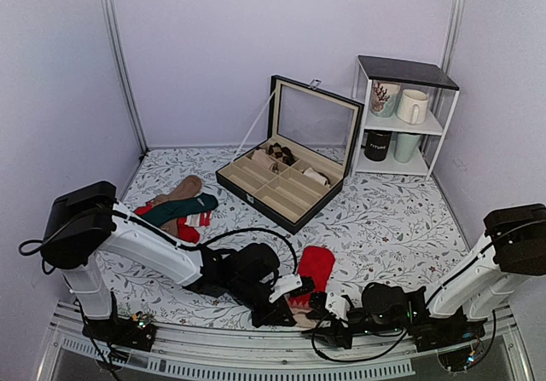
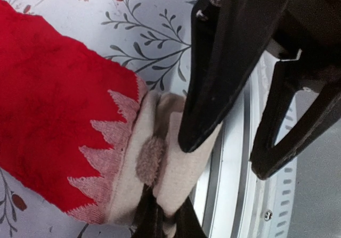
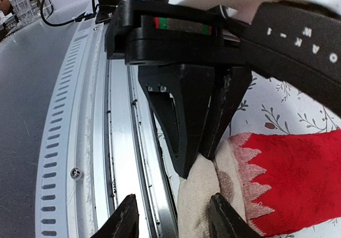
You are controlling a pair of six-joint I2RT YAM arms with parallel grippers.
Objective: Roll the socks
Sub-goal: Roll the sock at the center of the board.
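Observation:
The red fuzzy socks (image 1: 316, 266) lie flat near the table's front edge, with their beige cuff (image 2: 176, 169) toward the metal rail. My left gripper (image 2: 162, 211) is shut on that cuff, pinching a fold of it. The right wrist view shows the left gripper (image 3: 205, 155) coming down from above onto the cuff (image 3: 200, 195). My right gripper (image 3: 173, 214) is open and faces the left gripper (image 1: 290, 303) across the cuff's end. One of its fingers rests at the cuff and the other is over the rail. Seen from above, the right gripper (image 1: 328, 307) is beside the cuff.
A pile of other socks (image 1: 179, 204) lies at the left. An open black compartment box (image 1: 286, 181) stands behind the socks, and a white shelf with mugs (image 1: 401, 117) is at the back right. The metal rail (image 3: 114, 158) runs along the table's front edge.

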